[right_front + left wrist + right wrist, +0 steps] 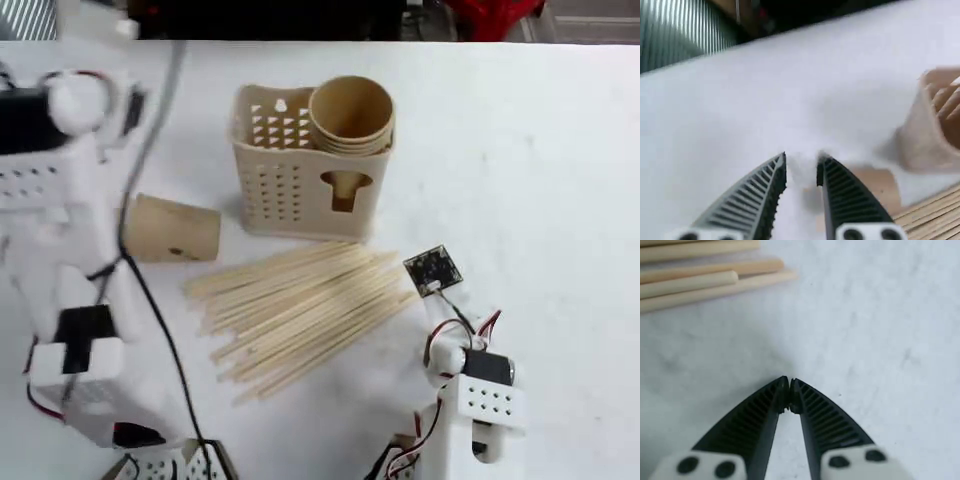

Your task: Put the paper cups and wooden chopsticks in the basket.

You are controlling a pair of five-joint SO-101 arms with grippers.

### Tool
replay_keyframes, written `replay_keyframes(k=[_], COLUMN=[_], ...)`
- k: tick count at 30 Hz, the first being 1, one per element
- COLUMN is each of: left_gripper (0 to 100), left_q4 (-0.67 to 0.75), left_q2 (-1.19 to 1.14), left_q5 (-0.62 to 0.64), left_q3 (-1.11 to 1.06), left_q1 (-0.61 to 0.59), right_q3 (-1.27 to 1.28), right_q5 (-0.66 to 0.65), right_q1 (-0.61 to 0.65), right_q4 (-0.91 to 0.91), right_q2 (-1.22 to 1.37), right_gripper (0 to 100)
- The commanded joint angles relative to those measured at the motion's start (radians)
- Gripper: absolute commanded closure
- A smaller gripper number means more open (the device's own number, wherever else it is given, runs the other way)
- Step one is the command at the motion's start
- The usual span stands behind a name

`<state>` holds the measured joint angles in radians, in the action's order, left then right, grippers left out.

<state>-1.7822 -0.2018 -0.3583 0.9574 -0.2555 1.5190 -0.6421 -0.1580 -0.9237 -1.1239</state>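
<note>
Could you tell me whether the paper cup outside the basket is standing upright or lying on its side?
On its side: the paper cup lies on the table beside the basket, its wall facing up.

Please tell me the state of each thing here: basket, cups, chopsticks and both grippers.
Basket: upright on the table.
Stacked cups: nested, upright in the basket.
Loose cup: on its side, beside the basket.
Chopsticks: loose pile on the table.
Left gripper: slightly open, empty.
Right gripper: shut, empty.
</note>
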Motion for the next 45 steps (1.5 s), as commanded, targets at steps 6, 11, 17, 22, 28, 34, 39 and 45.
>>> replay_keyframes(k=[6,11,17,22,28,34,39,45], left_gripper=[74,73,73,74,73,74,77,88], left_q4=[0.14,0.233,0.345,0.348,0.351,0.368,0.365,0.364], left_q2=[-0.005,-0.007,-0.008,-0.008,-0.008,-0.008,-0.004,0.025], left_q5=[-0.192,-0.242,-0.238,-0.236,-0.19,-0.18,-0.146,-0.13], left_q3=[-0.474,-0.629,-0.74,-0.83,-0.928,-0.977,-0.985,-0.961], left_q1=[-0.162,-0.131,-0.13,-0.124,-0.096,-0.036,0.019,0.065], right_q3=[-0.006,-0.006,-0.006,-0.006,-0.006,-0.006,-0.006,-0.006], right_q5=[0.006,0.006,0.008,0.008,0.005,0.003,0.003,0.003], right_q1=[0.001,0.001,0.001,0.001,0.001,0.001,0.001,0.001], right_q4=[0.016,0.016,0.016,0.016,0.016,0.016,0.016,0.016], right_q2=[-0.013,-0.013,-0.013,-0.013,-0.013,-0.013,-0.013,-0.013], right_gripper=[98.1,98.1,98.1,98.1,98.1,98.1,98.1,98.1])
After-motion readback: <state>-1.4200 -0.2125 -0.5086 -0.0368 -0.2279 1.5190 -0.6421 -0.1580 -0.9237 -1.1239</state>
